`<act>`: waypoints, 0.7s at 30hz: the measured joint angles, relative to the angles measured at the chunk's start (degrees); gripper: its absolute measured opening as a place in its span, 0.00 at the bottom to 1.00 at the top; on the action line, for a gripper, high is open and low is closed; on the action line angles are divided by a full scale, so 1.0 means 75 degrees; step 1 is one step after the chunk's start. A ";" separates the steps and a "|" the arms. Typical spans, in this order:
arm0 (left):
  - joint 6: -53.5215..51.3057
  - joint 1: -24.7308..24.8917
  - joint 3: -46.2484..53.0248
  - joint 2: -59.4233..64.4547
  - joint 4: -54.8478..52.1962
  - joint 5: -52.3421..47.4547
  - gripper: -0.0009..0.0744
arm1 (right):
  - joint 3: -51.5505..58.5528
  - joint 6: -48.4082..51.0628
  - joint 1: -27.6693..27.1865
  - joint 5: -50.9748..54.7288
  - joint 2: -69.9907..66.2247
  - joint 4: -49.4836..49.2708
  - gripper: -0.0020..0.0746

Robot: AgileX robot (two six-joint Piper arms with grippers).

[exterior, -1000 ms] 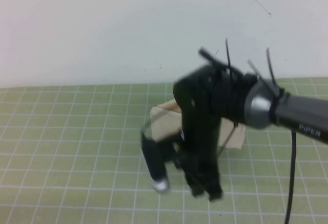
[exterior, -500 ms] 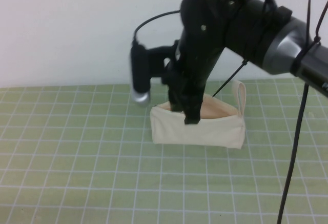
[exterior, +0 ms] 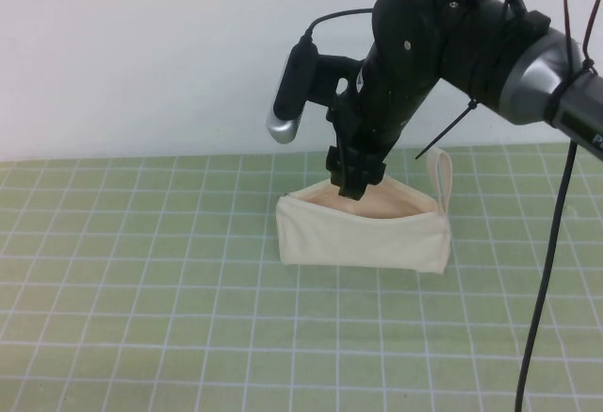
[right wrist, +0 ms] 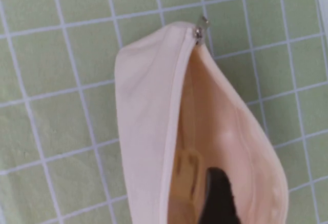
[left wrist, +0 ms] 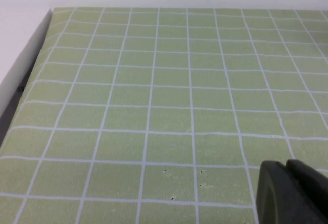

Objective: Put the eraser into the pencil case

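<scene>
right hand (exterior: 353, 184): hanging right over the case's open mouth, tips well above the rim at about the case's 11 o'clock end. It's open.

left hand (left wrist: 292, 193): parked, nowhere near the action, only a black corner of it shows over bare desk (left wrist: 154, 106). It's closed.

case (exterior: 363, 228): sits on the green grid mat around desk centre, wedge shape, zip open, peach lining showing, loop strap (exterior: 439, 172) sticking up at its 3 o'clock end. Zip pull (right wrist: 200, 29) is at the narrow end in the right wrist view.

eraser (right wrist: 185, 168): there's a tan blocky patch down in the lining next to the dark fingertip, that's probably it, but it's murky so don't quote me. Looks like it's inside or about to be.

handling: eraser would be light, stiff and a bit grippy, so pinch it across the short sides, no big squeeze needed. Case is soft canvas, it'll flop and slide if nudged, so the walls are the thing to avoid.

risk: a fingertip snagging the rim if the hand dips lower and dragging the case along.
</scene>
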State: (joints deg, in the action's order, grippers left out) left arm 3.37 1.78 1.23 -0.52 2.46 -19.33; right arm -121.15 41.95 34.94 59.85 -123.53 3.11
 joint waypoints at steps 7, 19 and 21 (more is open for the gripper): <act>0.0000 0.0000 0.0000 0.0000 0.0000 0.0000 0.01 | -0.0288 -0.0281 0.0000 0.1250 0.0172 0.0309 0.34; 0.0000 0.0000 0.0000 0.0000 0.0000 0.0000 0.01 | -0.0500 -0.1885 0.0149 0.1298 0.3215 0.0487 0.03; 0.0000 0.0000 0.0000 0.0000 0.0000 0.0000 0.01 | -0.0272 -0.2061 0.0167 0.1298 0.3922 0.0474 0.03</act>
State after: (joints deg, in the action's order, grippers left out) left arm 3.37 1.78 1.23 -0.52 2.46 -19.33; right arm -123.19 26.49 36.20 69.58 -94.12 6.67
